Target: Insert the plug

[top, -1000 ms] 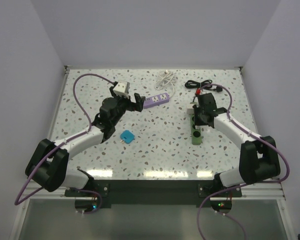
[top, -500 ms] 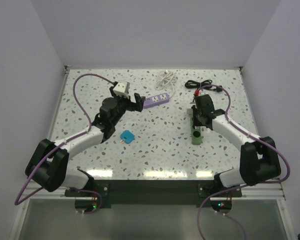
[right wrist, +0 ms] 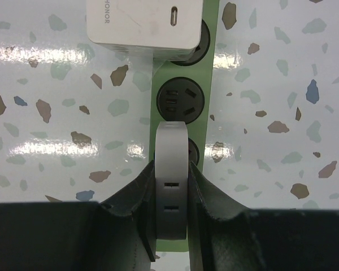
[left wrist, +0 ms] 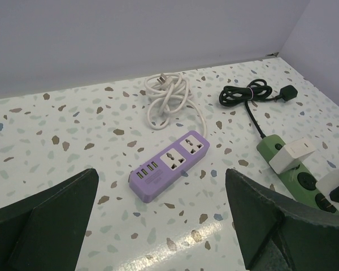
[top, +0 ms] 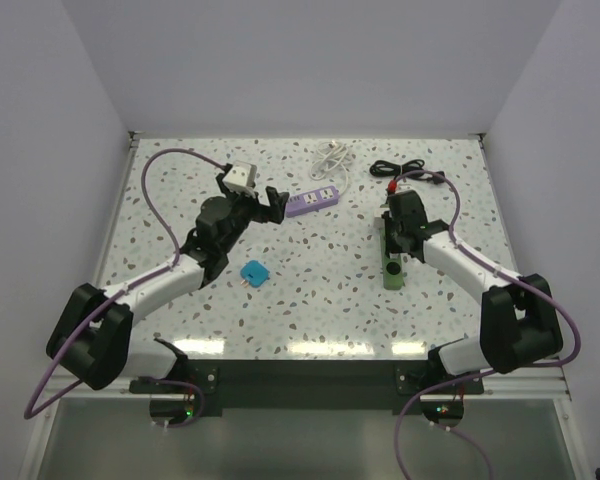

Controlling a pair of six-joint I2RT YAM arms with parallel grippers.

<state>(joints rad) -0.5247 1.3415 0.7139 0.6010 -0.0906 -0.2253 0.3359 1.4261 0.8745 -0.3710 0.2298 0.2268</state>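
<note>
- The right gripper is clamping the grey plug by its two flat sides. The plug is standing on edge over the green power strip; whether it is touching the strip, I cannot tell.
- A free socket is lying between the plug and the white adapter.
- The plug is looking like hard, light, smooth plastic, so I am judging that it may be turning between the pads when pushed. A hold low on the flat sides is seeming best.
- The strip is probably light too and may be sliding on the table.
- The left gripper is hanging with its fingers wide apart, holding nothing, near the purple power strip.
</note>
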